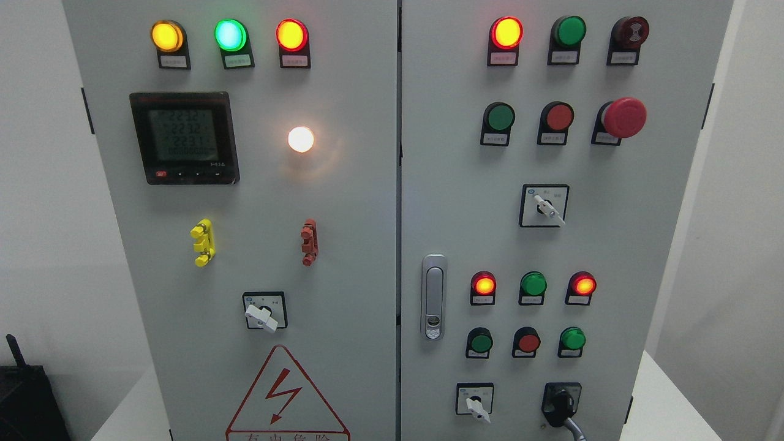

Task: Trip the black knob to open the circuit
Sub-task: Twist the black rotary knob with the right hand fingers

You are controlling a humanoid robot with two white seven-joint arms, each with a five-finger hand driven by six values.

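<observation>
Careful: no hand visible, grip state unknown; black knob sits near white switch, so your reach could flip the wrong one.

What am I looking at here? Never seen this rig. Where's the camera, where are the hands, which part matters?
One picture, taken from a camera on a humanoid robot's head, facing an electrical cabinet with two doors. Neither robot hand is in view, so nothing is held.

Left door: three lit lamps on top (yellow, green, red), a digital meter, a bright white lamp, a yellow and a red plastic clip, a white-handled switch, and a lightning warning triangle.

Right door: a lit red lamp, green and red buttons, a red emergency stop, two more white-handled switches, a door latch, and more lamps and buttons lower down.

The part that matters is the black knob at the lower right, with a grey cable running below it. The task is to trip it to open the circuit.
</observation>
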